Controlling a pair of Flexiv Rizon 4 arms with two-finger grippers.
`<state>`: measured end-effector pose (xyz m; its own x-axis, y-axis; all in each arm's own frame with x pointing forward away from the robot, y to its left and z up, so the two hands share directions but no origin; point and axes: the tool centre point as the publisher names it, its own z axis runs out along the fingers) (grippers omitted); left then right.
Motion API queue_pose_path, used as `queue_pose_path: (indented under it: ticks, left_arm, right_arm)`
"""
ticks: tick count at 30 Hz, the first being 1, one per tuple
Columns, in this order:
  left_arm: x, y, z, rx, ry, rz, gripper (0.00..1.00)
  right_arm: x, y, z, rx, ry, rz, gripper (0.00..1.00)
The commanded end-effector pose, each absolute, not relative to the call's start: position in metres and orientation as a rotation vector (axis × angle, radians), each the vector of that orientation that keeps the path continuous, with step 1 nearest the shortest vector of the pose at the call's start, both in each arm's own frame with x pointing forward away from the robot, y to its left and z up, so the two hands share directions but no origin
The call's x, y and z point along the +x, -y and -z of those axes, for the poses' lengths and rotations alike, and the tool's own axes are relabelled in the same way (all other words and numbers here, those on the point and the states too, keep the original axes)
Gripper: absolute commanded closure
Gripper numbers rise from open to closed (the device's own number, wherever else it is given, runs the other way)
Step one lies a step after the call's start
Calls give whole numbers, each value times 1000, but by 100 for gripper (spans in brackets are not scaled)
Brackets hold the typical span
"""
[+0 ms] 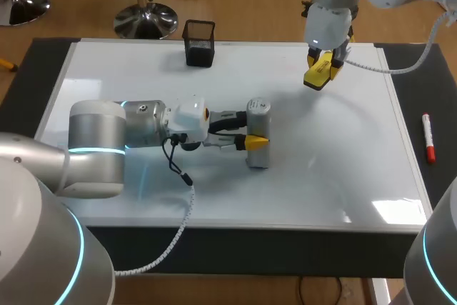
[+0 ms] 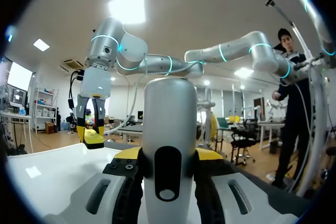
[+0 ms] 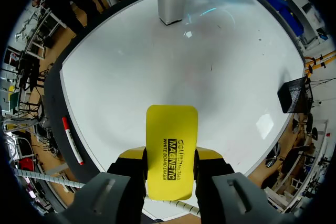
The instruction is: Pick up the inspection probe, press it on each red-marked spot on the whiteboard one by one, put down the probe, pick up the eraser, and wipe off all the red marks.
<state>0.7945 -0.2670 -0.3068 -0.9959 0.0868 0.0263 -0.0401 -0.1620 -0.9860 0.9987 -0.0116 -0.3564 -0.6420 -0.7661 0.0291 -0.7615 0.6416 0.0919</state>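
Eraser (image 3: 171, 148) is clamped between the fingers of our right gripper (image 3: 170, 157), its face sticking out ahead of the tips and, as far as we can judge, held off the whiteboard (image 3: 121, 77). Our left gripper (image 2: 169, 156) grasps the probe (image 2: 169, 124), which is held upright between its fingers above the board. No red marks show clearly; the faint specks (image 3: 211, 68) ahead of the eraser may be remnants. To wipe well, we should lay the eraser flat, press evenly, and steer clear of the probe.
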Motion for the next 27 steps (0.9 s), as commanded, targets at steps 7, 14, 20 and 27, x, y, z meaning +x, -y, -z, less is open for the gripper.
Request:
queue_pose_path:
  ticks: [7,14,20,27]
  left_arm:
    - [793,267,307,-55,1980,-2333,100]
    - [793,267,306,-55,1979,-2339,100]
    - [795,268,299,-58,1957,-2363,100]
    - [798,268,284,-87,1947,-2386,100]
  right_arm:
    - [999,12,355,1299,2783,105,100]
    - [999,12,355,1299,2783,105,100]
    - [999,12,355,1299,2783,105,100]
    - [999,12,355,1299,2783,105,100]
